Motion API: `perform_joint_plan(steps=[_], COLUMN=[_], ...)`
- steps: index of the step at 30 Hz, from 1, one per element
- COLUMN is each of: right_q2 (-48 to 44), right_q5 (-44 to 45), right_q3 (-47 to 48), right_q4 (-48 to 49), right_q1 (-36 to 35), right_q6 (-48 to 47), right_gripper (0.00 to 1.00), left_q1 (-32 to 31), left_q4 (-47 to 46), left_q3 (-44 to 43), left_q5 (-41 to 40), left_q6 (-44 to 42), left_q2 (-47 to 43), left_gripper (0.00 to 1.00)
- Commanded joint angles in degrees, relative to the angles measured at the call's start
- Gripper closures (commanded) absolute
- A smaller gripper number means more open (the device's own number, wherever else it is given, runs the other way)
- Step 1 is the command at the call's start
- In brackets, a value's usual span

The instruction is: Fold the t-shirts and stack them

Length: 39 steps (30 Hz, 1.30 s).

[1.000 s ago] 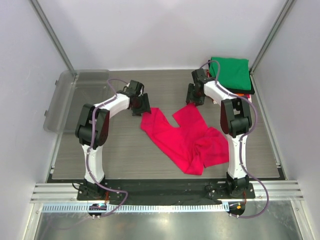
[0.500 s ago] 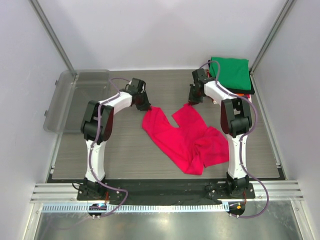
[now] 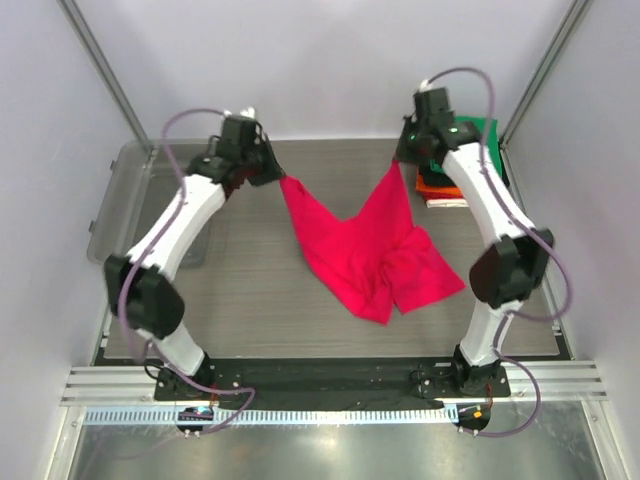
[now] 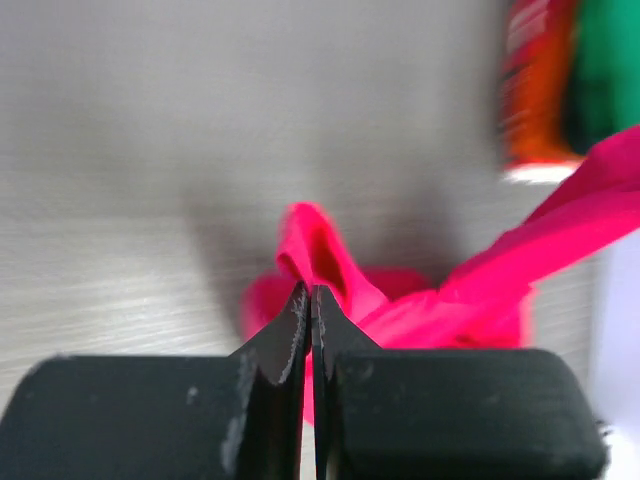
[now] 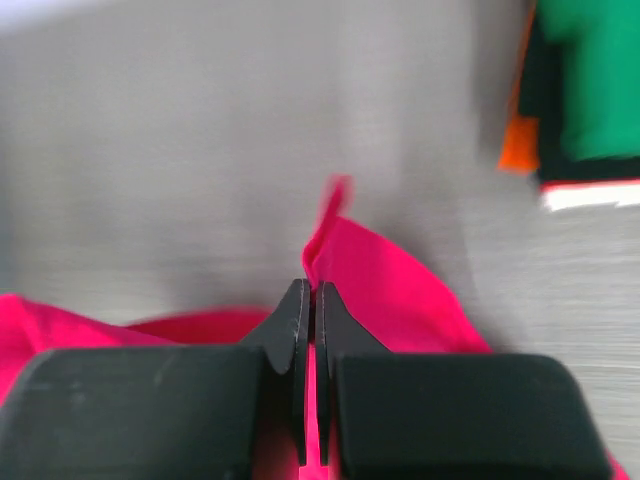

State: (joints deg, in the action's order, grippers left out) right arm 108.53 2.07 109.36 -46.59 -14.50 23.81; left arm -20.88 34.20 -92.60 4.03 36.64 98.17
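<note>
1. Left gripper [image 3: 272, 178]: jaws pressed tight together, pinching an edge of the crimson-pink t-shirt [image 3: 370, 250]. In the left wrist view a fold of pink cloth pokes up just past the fingertips [image 4: 298, 312].
2. Right gripper [image 3: 403, 160]: same story, jaws clamped on another edge of the shirt. The right wrist view shows a little peak of pink cloth standing between the two pads.
3. The shirt hangs between the two grippers in a sagging V. Its lower part lies bunched on the table [image 3: 250, 300] at centre, nearer the right arm.
4. Far right corner: a stack of folded t-shirts, the green t-shirt [image 5: 605, 80] on top, with black [image 5: 548, 90], orange [image 5: 518, 150] and white [image 5: 590, 195] edges showing beneath. The right arm crosses in front of it in the top view.
5. The clear plastic tub [image 3: 130, 190] sits at the table's far left edge; the left arm passes over its near corner.
6. Both arms reach far forward and up, the left leaning inward from the left, the right arching up over the stack, wrists turned toward each other.
</note>
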Motion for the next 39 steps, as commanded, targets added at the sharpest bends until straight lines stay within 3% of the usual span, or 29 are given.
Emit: perform_joint_plan(steps=[1, 8, 13, 23, 31, 36, 39], right_q2=[-13.7, -31.3, -43.6, -58.6, -52.0, -40.8, -32.4], right_q5=[5.6, 10.8, 15.1, 13.0, 14.5, 16.4, 16.7], right_q3=[8.1, 11.8, 12.8, 16.1, 23.5, 19.1, 14.3], right_q4=[-5.1, -7.6, -7.6, -6.2, -7.9, -7.8, -3.5], right_q1=[0.8, 1.1, 1.1, 0.9, 0.9, 0.9, 0.9], right_q6=[1.5, 1.8, -0.2, -4.9, -8.6, -9.0, -9.0], right_gripper=[0.99, 0.99, 0.99, 0.99, 0.99, 0.99, 0.99], left_q1=[0.4, 0.4, 0.4, 0.4, 0.5, 0.4, 0.6], left_q4=[7.8, 15.8, 17.7, 16.1, 19.0, 21.4, 19.7], left_q3=[-7.1, -16.5, -17.5, -18.2, -25.4, -24.5, -18.9], left_q5=[-6.5, -10.9, -13.6, -12.5, -13.8, -19.1, -23.1], left_q6=[-3.8, -7.8, -9.9, -11.1, -11.5, -11.1, -10.9], left_q2=[-10.1, -24.2, -34.7, -50.2, -45.1, -35.2, -30.5], left_gripper=[1.0, 1.0, 1.0, 1.0, 1.0, 1.0, 1.0])
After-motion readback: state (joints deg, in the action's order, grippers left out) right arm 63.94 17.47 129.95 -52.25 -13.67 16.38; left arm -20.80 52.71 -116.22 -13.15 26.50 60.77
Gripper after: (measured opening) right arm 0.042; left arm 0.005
